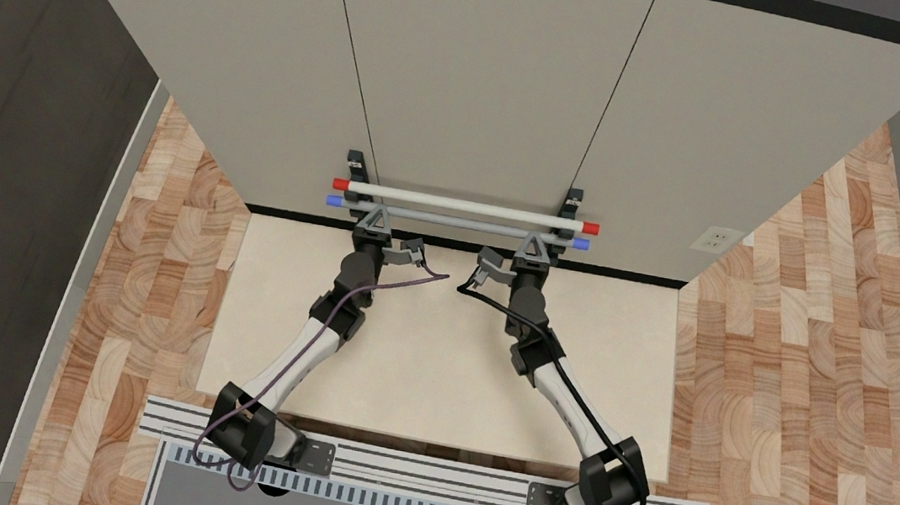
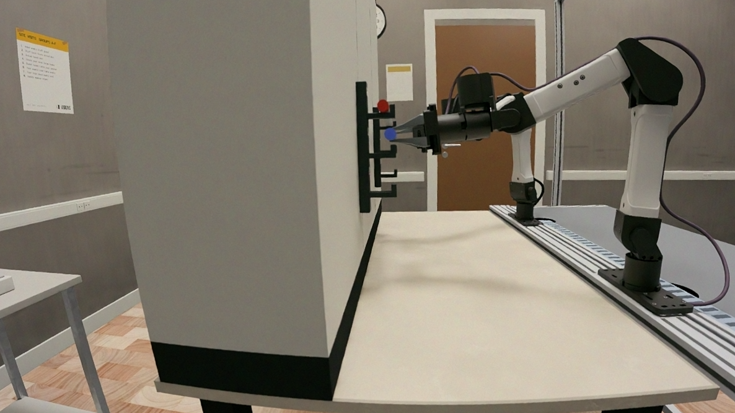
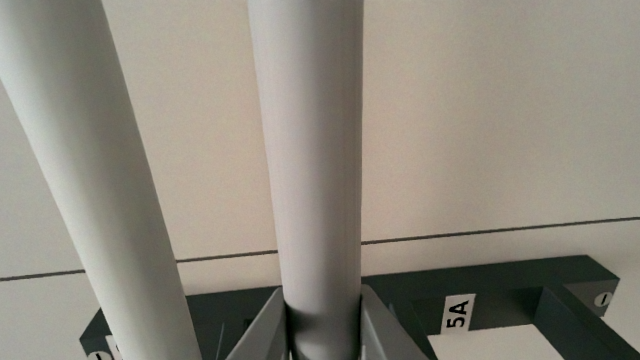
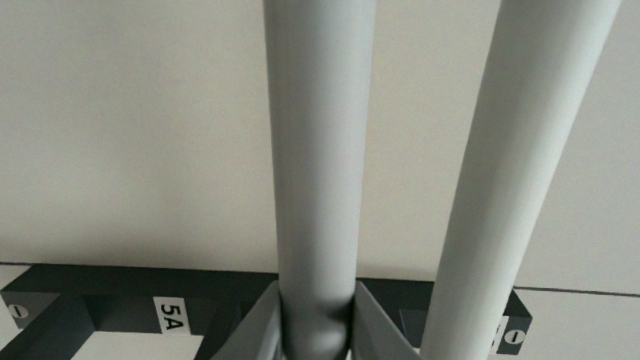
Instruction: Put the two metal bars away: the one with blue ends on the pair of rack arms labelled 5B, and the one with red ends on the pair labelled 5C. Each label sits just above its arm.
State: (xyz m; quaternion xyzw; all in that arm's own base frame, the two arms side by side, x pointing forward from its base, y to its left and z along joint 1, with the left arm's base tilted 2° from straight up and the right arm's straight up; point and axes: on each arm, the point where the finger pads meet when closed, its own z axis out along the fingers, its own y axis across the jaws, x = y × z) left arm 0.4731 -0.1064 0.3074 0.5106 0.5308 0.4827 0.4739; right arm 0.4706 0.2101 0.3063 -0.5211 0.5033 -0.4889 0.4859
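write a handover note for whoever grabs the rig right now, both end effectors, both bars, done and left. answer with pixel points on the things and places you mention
Left end effector (image 1: 378, 210) (image 3: 324, 345): shut on the blue-ended bar (image 1: 453, 222) (image 2: 390, 133) (image 3: 315, 150) (image 4: 320, 150).
Right end effector (image 1: 535, 238) (image 4: 317, 345): shut on the same bar.
Blue-ended bar: held level with the gap between the top and middle rack arms, not resting on its arms.
Red-ended bar (image 1: 474, 207) (image 2: 383, 106) (image 3: 100, 165) (image 4: 520, 165): on the top pair, 5C.
Done: red-ended bar.
Left: seat the blue-ended bar on 5B, the middle pair, then release and back off.
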